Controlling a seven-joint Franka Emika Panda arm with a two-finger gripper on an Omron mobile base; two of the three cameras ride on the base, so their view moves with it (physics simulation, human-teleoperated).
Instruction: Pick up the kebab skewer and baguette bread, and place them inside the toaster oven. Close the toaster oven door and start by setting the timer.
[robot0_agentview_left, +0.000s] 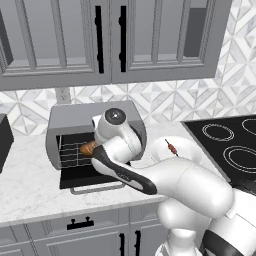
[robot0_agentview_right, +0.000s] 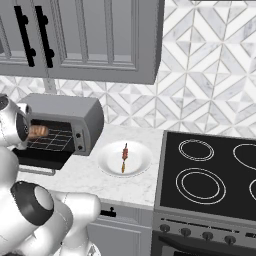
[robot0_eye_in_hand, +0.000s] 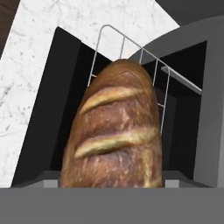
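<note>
No legible text or markings anywhere

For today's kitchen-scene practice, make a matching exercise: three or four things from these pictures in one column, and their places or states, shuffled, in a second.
Things:
1. baguette bread
2. kebab skewer
3. toaster oven door
4. stovetop

Places or states:
A. folded down, open
B. on the white plate
C. at the mouth of the toaster oven, over the rack
D. right of the plate

Pairs: 1-C, 2-B, 3-A, 4-D

The white marble counter (robot0_agentview_right: 85, 175) carried the toaster oven (robot0_agentview_right: 75, 112) directly around the jaws, a white plate (robot0_agentview_right: 107, 162) off to their right, and a black appliance (robot0_agentview_left: 4, 142) left.
</note>
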